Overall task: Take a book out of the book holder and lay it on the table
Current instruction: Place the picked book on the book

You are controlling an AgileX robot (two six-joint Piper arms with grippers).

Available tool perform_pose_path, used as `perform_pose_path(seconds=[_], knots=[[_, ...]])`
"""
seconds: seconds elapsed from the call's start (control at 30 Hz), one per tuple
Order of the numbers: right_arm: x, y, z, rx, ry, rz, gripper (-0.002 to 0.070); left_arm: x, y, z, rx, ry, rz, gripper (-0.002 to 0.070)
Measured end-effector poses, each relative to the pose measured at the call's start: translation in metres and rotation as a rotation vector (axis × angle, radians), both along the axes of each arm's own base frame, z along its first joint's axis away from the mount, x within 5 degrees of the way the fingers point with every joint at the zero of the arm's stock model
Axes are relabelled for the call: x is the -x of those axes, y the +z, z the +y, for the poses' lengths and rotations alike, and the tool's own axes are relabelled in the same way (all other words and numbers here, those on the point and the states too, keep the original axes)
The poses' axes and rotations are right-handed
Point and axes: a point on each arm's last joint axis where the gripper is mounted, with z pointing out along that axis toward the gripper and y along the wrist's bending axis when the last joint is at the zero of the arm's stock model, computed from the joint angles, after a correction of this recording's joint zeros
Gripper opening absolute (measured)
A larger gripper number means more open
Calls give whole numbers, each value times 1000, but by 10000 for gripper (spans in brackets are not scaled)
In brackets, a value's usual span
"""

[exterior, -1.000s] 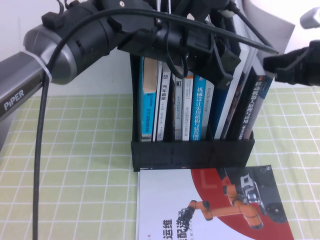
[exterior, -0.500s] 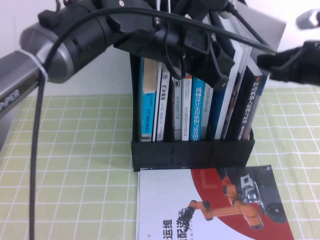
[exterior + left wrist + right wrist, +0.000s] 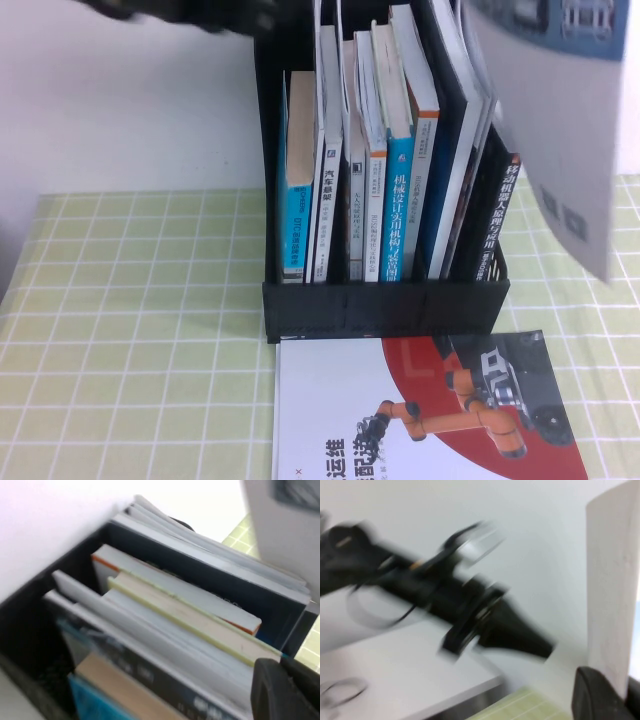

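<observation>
My right gripper [image 3: 606, 696] is up at the far right above the rack, pinching the book [image 3: 560, 130] by 1 edge; in my right wrist view the pale sheet runs straight down into the dark pad. The book hangs in the air, tilted, clear of the book holder [image 3: 385, 305], just beside its right wall and well above the table [image 3: 130, 330]. My left gripper [image 3: 287, 692] hovers over the tops of the books in the rack, and it is closed; only a dark part of it shows at the edge of my left wrist view. I judge the extraction done and the laying down not yet begun. The risks I see: the book is large and thin and I hold it at 1 edge only, so it could swing, bend or slip out of the pinch if I move fast. Its low corner hangs close to the rack's right side and the dark-spined book [image 3: 497, 215] leaning there, so a careless sweep could snag it or drag the rack. The white-and-red book [image 3: 430, 410] already lies in front of the rack, so the book could land half on it and slide. My left arm is close overhead, and crossing paths could knock the book.
</observation>
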Motion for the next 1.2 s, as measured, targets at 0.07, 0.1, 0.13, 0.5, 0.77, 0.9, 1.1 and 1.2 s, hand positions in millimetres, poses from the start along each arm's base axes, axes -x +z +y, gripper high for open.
perform_pose_path(seconds=[0.07,0.1,0.13,0.5,0.77,0.9,1.1,1.2], knots=[[14,11,4,59,116,0,8,12,11,20,9,27,23,-3],[20,17,5,83,157,-1,8,19,16,28,7,32,39,-3],[26,21,6,113,197,10,8,25,19,37,7,43,60,-3],[48,21,14,456,183,109,8,98,36,75,40,141,78,-3],[35,-47,49,1002,172,137,8,137,5,77,64,188,100,-3],[26,-91,82,1229,136,94,8,147,-5,78,69,213,97,-3],[35,-142,126,1384,18,-96,8,156,-3,78,79,224,68,-3],[45,-160,140,1437,16,-179,8,159,-2,78,80,220,60,-3]])
